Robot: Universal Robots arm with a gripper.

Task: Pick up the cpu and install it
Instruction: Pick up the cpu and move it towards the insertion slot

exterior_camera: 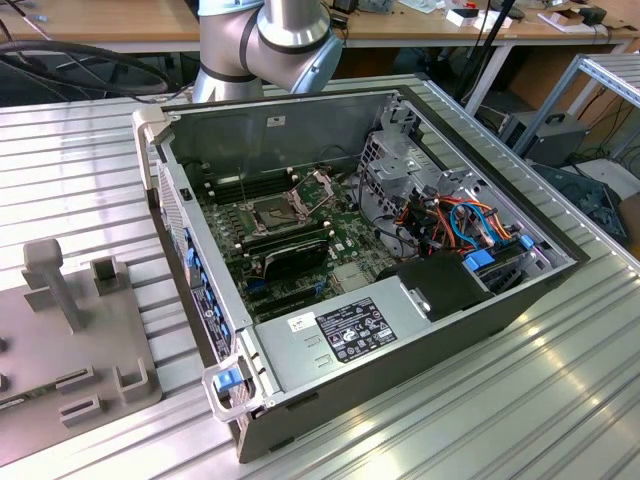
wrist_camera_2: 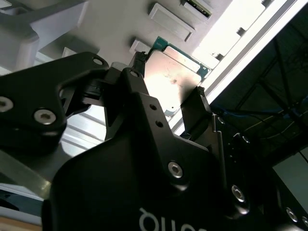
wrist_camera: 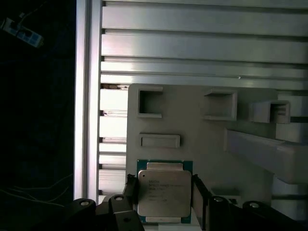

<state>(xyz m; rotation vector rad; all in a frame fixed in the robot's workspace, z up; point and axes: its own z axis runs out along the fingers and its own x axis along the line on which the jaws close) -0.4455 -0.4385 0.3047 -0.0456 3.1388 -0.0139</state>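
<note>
You have the gripper (wrist_camera: 163, 193) clamped on the cpu (wrist_camera: 161, 190). In the first wrist view its two black fingers (wrist_camera: 131, 190) press against two opposite edges of the chip's green border, with the silver-grey metal top facing the camera. In the second wrist view the gripper (wrist_camera_2: 168, 84) has the cpu (wrist_camera_2: 175, 79) framed between those same fingers (wrist_camera_2: 198, 103). The chip sits over the grey fixture plate (wrist_camera: 211, 144), close to its rectangular pockets, and it is raised off the plate. The plate lies on the ribbed aluminium table (wrist_camera: 192, 48). In the exterior view the open computer case (exterior_camera: 300, 120) lies on its side, with the dark square socket (exterior_camera: 275, 210) on its green board and the arm (exterior_camera: 270, 40) behind the case.
</note>
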